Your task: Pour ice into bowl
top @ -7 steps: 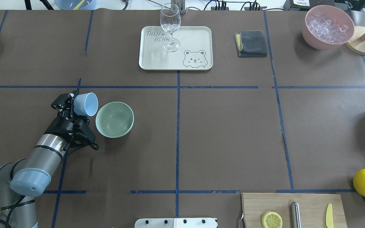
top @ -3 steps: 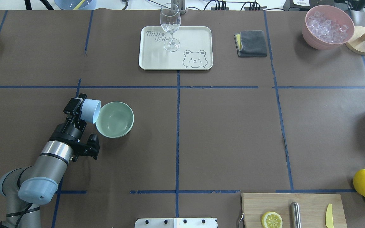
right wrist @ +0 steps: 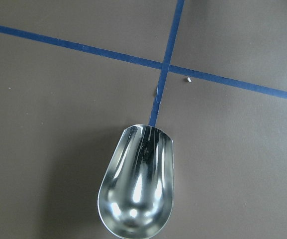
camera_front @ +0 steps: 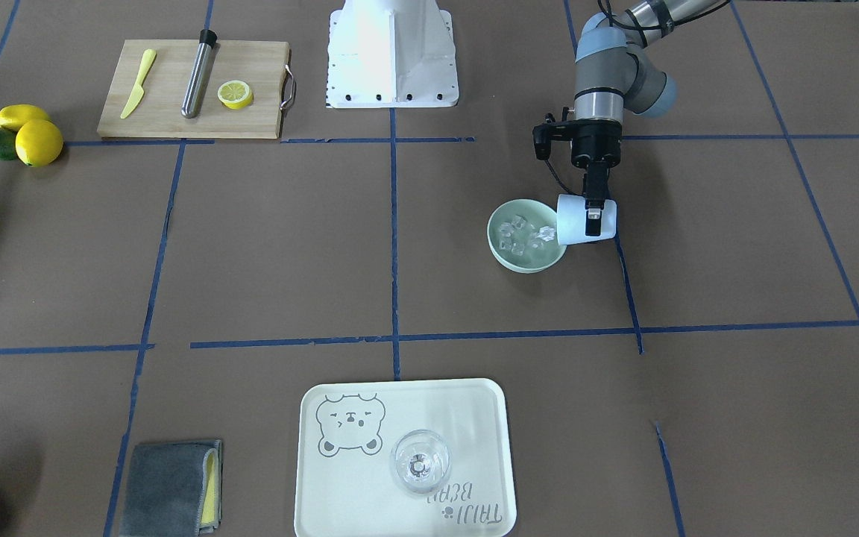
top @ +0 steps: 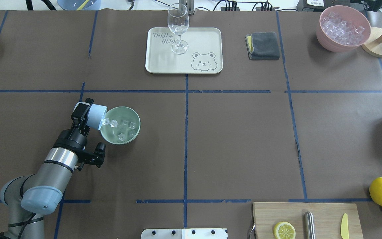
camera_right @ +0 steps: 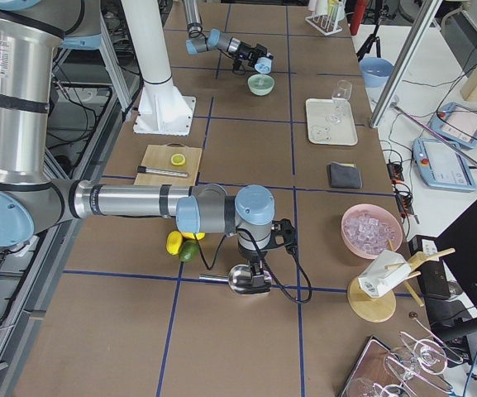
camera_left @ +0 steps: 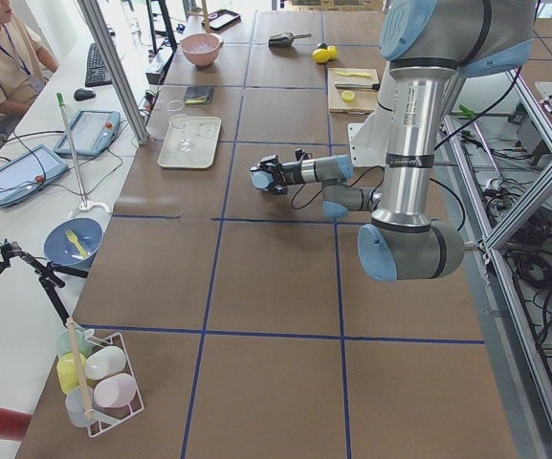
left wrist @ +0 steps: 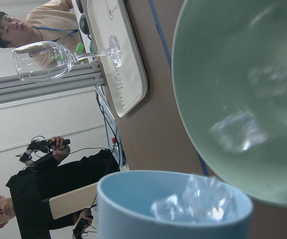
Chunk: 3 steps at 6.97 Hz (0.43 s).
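Observation:
My left gripper (top: 86, 114) is shut on a light blue cup (top: 96, 117), held on its side with the mouth over the left rim of the mint-green bowl (top: 110, 135). Clear ice (top: 113, 123) spills from the cup, and several cubes lie in the bowl (camera_front: 526, 261), seen as ice (camera_front: 523, 233) from the front. The left wrist view shows ice (left wrist: 198, 199) still at the cup's (left wrist: 133, 199) mouth, with the bowl (left wrist: 242, 59) beyond. The right gripper's fingers show only in the exterior right view, over a metal scoop (right wrist: 138, 184); I cannot tell whether they are shut.
At the far side stand a cream tray (top: 207, 39) with a wine glass (top: 178, 23), a grey cloth (top: 263, 45) and a pink bowl (top: 343, 28) of ice. A cutting board (top: 323, 215) and lemons (top: 381, 192) are at the near right. People sit beyond the table.
The cup has tipped further over the bowl's rim. Ice now pours out and several cubes lie in the bowl, which was empty before.

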Motion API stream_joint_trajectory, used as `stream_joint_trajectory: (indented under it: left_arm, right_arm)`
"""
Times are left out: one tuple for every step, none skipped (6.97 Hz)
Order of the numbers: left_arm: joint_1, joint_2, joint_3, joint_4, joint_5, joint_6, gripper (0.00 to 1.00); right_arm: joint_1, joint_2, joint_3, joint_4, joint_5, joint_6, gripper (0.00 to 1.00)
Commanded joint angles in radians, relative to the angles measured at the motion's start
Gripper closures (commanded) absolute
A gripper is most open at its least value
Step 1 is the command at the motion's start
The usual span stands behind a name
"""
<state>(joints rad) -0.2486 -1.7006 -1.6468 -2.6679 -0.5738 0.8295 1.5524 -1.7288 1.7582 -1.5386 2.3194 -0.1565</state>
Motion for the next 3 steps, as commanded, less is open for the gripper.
stream_joint_trajectory:
  left_arm:
    - [0.0,-0.001,0.001,-0.001,0.0,0.003,1.0]
    - [0.0,-0.001,-0.002,-0.001,0.0,0.003,1.0]
    - [0.0,-0.001,-0.004,-0.004,0.0,0.003,1.0]
  right_arm:
    - [0.0,0.0,0.0,0.0,0.0,0.0,0.0]
    - [0.0,0.0,0.0,0.0,0.0,0.0,0.0]
    - [0.0,0.0,0.0,0.0,0.0,0.0,0.0]
